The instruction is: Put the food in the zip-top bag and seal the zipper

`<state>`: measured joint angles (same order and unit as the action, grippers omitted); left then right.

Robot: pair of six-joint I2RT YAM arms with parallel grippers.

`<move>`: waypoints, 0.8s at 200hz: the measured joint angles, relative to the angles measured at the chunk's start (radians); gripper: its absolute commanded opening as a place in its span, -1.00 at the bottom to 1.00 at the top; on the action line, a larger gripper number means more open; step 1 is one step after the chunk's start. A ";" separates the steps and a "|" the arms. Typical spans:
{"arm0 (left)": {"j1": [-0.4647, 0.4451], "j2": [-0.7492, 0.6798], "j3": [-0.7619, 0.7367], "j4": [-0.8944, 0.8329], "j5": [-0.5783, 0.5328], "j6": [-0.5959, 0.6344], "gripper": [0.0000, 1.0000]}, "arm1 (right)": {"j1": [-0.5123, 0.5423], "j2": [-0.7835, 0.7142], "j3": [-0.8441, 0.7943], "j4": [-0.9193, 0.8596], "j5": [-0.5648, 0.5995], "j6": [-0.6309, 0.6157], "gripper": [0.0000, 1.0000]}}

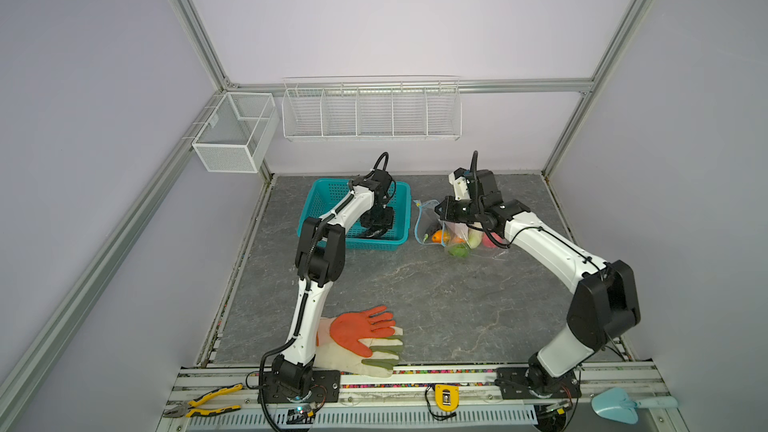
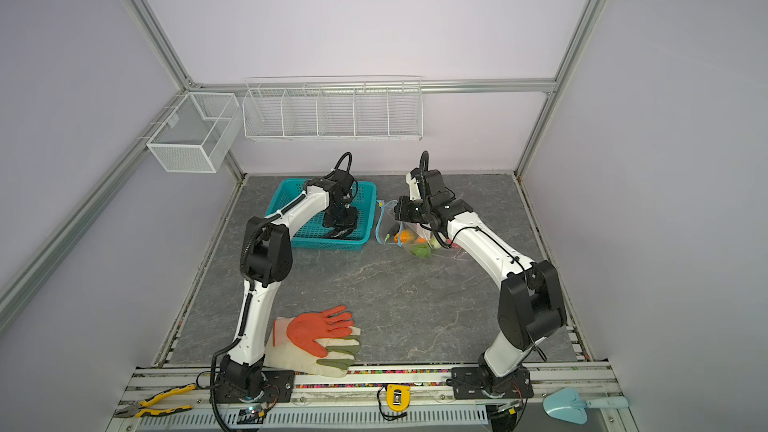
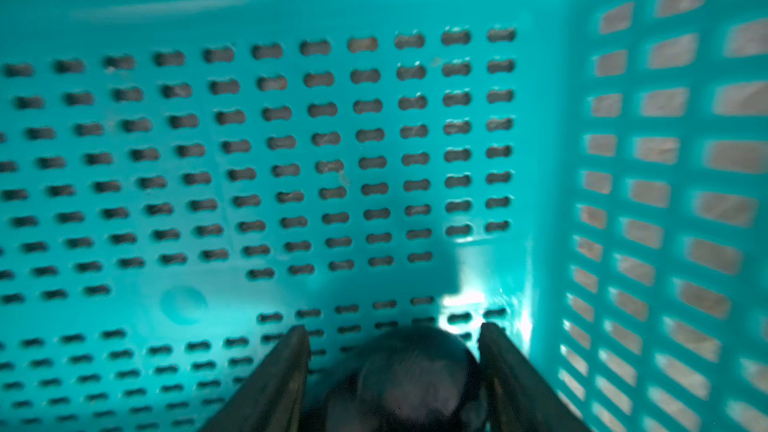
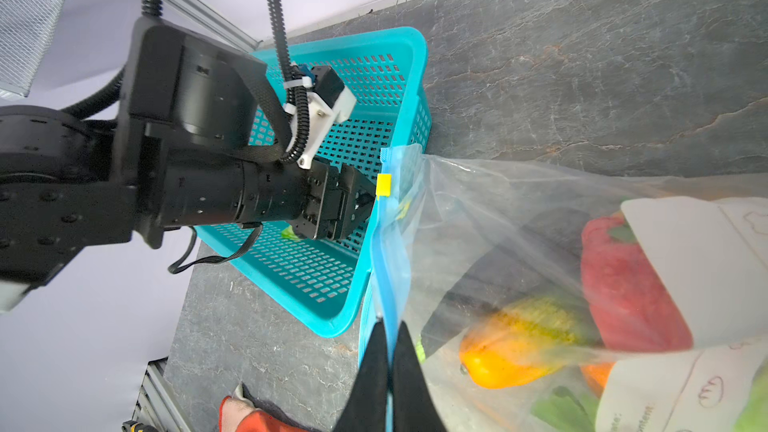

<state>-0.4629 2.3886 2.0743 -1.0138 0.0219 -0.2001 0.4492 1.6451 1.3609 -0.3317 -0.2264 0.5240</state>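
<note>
Left claw (image 3: 392, 334), jaws apart, straddles a dark food piece (image 3: 415, 376) beside the basket (image 3: 665, 160) wall; the bag (image 4: 519, 218) mouth lies just right of it, toward the counter's back edge, right claw (image 4: 388, 334) pinching its blue zipper (image 4: 384, 268)
</note>
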 measured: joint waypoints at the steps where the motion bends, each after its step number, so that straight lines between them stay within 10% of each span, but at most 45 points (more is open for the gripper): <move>1: 0.000 0.001 0.000 0.000 0.000 0.000 0.22 | 0.000 0.000 0.000 0.000 0.000 0.000 -0.86; 160: 0.039 0.005 0.064 -0.035 -0.028 -0.009 -0.09 | -0.022 0.000 0.000 0.001 -0.007 0.000 -0.86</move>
<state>-0.4244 2.3936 2.1380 -1.0485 -0.0059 -0.2089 0.4274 1.6451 1.3609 -0.3309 -0.2333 0.5240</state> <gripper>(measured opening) 0.427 0.070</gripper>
